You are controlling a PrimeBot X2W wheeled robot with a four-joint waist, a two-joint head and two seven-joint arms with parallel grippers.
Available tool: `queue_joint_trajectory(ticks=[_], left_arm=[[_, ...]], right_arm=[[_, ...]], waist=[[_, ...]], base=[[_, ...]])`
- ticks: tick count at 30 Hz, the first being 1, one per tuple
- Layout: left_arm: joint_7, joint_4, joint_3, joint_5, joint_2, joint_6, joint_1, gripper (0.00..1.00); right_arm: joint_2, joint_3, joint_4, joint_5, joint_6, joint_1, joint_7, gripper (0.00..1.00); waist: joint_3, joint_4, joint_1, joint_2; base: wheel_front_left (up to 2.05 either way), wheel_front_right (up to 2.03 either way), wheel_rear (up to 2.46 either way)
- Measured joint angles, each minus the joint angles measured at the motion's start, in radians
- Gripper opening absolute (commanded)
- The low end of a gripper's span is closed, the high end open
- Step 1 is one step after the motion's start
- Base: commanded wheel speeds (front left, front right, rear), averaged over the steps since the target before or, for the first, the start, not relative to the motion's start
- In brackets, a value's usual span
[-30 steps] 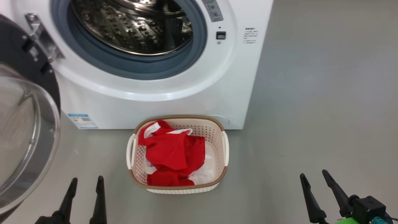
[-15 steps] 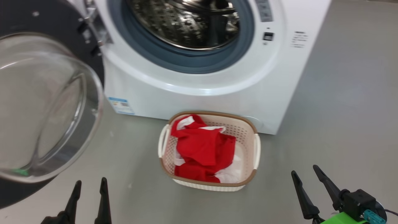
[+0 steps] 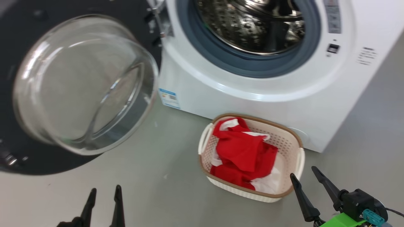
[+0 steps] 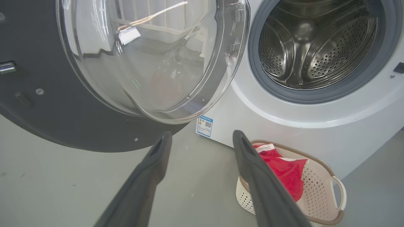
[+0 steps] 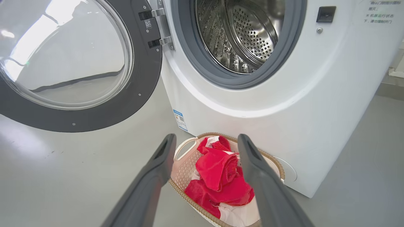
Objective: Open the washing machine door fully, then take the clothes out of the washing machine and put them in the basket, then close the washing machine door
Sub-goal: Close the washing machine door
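The washing machine [image 3: 252,104] stands with its steel drum [image 4: 315,47] showing bare metal. The washing machine door [image 3: 82,85] hangs wide open at the left, its glass bowl bulging toward me inside the black rim [image 5: 94,116]. The clothes [image 3: 243,151], red with white parts, lie heaped in the basket [image 3: 284,138] on the floor before the machine. My left gripper [image 3: 105,190] is open and holds nothing, low in front of the door; its fingers also frame the left wrist view [image 4: 202,135]. The right gripper [image 3: 303,171] is open beside the basket's right end, pointing at the clothes [image 5: 217,170].
Grey floor [image 3: 142,189] spreads around the basket and under the door. A blue label [image 3: 169,97] sits on the machine's lower left corner and a dark latch slot [image 3: 333,48] to the right of the opening. Open floor lies to the machine's right [image 3: 378,126].
The head camera has swung left, so the machine, door and basket sit further right in the picture. Both grippers stay open and empty; the clothes lie as before.
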Motion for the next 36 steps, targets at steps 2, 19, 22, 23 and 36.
queue_joint_trajectory(ticks=[2,19,22,23,36], left_arm=[[0.000,0.000,-0.015,-0.008,0.000,0.004,0.004,1.00],[0.000,-0.054,-0.019,-0.064,0.000,0.062,0.034,1.00],[0.000,-0.059,-0.019,-0.064,0.000,0.063,0.035,1.00],[0.000,-0.062,-0.019,-0.066,0.000,0.062,0.035,1.00],[0.000,-0.262,0.183,-0.055,-0.002,-0.050,-0.053,0.00]], right_arm=[[-0.002,0.002,0.002,0.001,0.000,0.000,0.000,1.00],[-0.034,0.106,0.046,0.039,0.000,-0.098,0.000,1.00],[-0.035,0.108,0.047,0.039,0.000,-0.101,0.000,1.00],[-0.035,0.107,0.048,0.039,0.000,-0.101,0.000,1.00],[-0.012,0.064,0.034,0.037,0.000,-0.072,0.000,1.00]], waist=[[-0.002,0.026,0.0000,0.0000],[0.012,0.110,-0.0001,0.0000],[0.013,0.110,0.0000,0.0000],[0.013,0.109,-0.0001,0.0000],[0.013,0.103,-0.0001,0.0000]], base=[[0.00,0.00,0.00],[0.00,0.00,0.00],[0.00,0.00,0.00],[0.00,0.00,0.00],[0.00,0.00,0.00]])
